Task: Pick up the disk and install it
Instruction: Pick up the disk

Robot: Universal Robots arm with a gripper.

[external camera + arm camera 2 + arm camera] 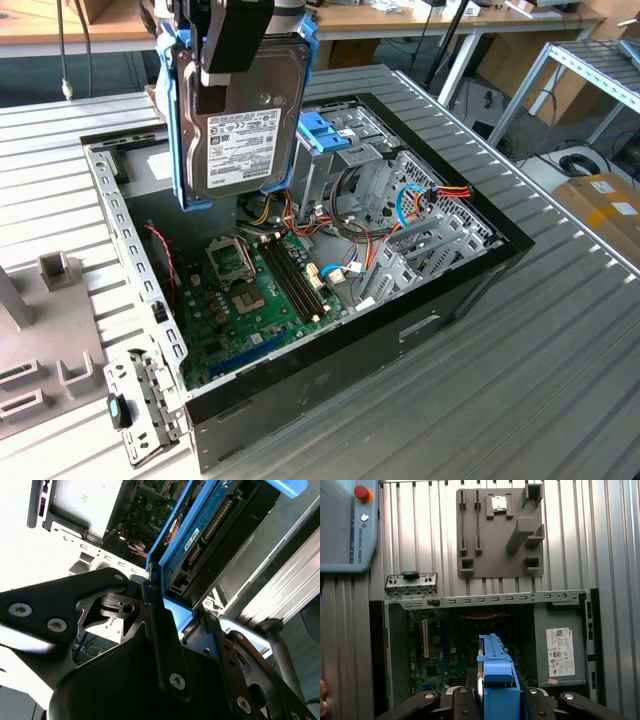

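The disk, a dark grey hard drive with a white label in a bright blue carrier rail, hangs upright above the back of the open computer case. My gripper is shut on its upper end, with black fingers clamping the blue carrier. In the second wrist view the disk shows its connector edge. In the first wrist view the carrier's blue edge sits over the motherboard, between my gripper fingers.
Inside the case lie the green motherboard, bundled cables and an upright metal drive cage with a light blue tab. A grey fixture plate and a loose metal bracket lie beside the case. A teach pendant rests on the ribbed table.
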